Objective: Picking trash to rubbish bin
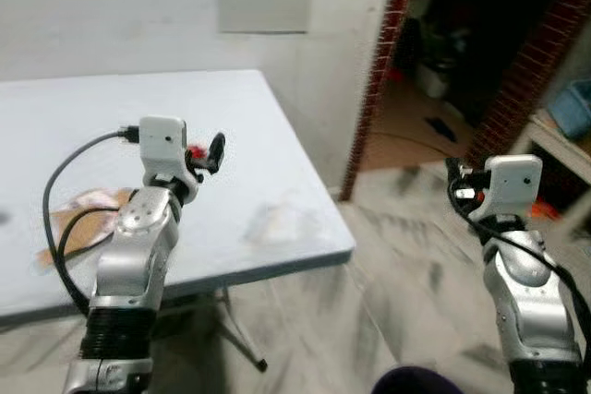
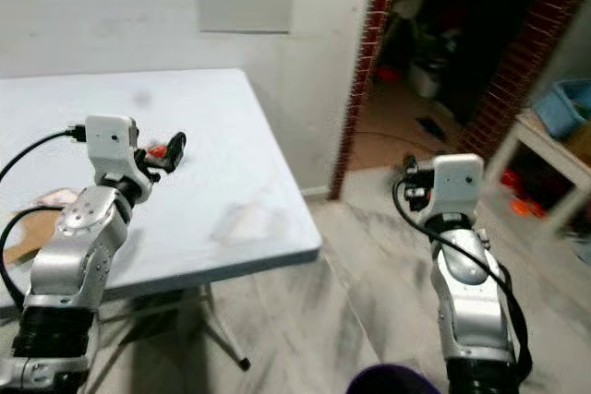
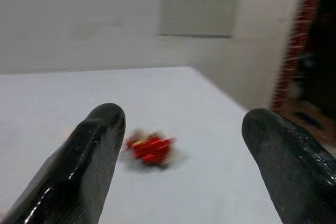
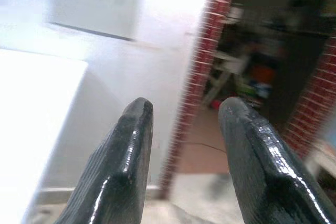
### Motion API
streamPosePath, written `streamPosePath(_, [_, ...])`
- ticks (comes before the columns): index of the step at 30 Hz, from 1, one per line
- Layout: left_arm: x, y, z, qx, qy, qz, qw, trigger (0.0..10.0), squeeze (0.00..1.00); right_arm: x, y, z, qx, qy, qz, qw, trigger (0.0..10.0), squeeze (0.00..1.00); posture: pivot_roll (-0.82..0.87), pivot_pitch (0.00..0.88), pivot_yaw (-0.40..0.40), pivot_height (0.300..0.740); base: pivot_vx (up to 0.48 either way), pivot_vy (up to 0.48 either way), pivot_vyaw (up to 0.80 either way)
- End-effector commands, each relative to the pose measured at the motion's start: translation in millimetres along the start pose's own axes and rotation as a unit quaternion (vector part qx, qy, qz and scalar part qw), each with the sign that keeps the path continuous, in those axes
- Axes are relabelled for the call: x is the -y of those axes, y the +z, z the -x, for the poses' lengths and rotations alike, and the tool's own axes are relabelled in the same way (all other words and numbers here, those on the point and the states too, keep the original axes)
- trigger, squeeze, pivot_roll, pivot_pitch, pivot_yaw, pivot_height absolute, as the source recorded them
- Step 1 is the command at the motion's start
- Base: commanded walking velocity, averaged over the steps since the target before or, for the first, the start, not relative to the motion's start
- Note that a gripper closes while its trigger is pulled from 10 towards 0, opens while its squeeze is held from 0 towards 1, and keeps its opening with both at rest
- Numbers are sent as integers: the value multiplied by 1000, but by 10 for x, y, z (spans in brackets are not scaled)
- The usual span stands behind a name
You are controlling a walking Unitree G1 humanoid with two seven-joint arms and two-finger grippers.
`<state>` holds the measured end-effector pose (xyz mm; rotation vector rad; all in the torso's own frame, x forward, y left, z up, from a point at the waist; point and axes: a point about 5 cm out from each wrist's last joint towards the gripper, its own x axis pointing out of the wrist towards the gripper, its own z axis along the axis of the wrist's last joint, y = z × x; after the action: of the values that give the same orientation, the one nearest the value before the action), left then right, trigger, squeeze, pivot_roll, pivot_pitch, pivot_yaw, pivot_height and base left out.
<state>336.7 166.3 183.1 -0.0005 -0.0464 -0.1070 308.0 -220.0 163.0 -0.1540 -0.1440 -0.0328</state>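
I see the red wrapper (image 3: 149, 149) lying on the white table (image 1: 277, 163), just ahead of my left gripper (image 3: 181, 145), spread wide and empty. My right gripper (image 4: 184, 145) hangs apart over the floor, holding nothing.

One red wrapper (image 3: 150, 149), one table (image 1: 277, 173), two grippers.

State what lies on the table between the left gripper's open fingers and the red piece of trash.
Nothing: in the left wrist view, bare white table separates the open left gripper from the red trash, which sits just ahead.
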Motion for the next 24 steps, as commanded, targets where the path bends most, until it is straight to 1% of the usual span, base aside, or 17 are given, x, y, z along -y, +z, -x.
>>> streamPosePath(1, [53,38,-19,2,-8,2,1000,10000,0,23,39,-3,6,-1,1,1000,10000,0,-2,0,-75,740,0,0,800])
streamPosePath(9, [61,31,-20,-1,-7,5,1000,10000,0,36,36,8,4,0,3,1000,10000,0,-3,0,-78,740,0,0,800])
streamPosePath(11, [58,28,-19,-2,-5,11,1000,10000,0,39,37,11,4,1,3,1000,10000,0,-4,0,-80,740,0,0,800])
streamPosePath(17, [73,42,-8,2,-7,4,1000,10000,0,48,33,17,1,5,5,1000,10000,0,-4,0,-86,740,0,0,800])
streamPosePath(24, [94,33,-4,-1,-7,8,1000,10000,0,54,27,14,-3,8,8,1000,10000,0,-3,3,-90,740,0,0,800])
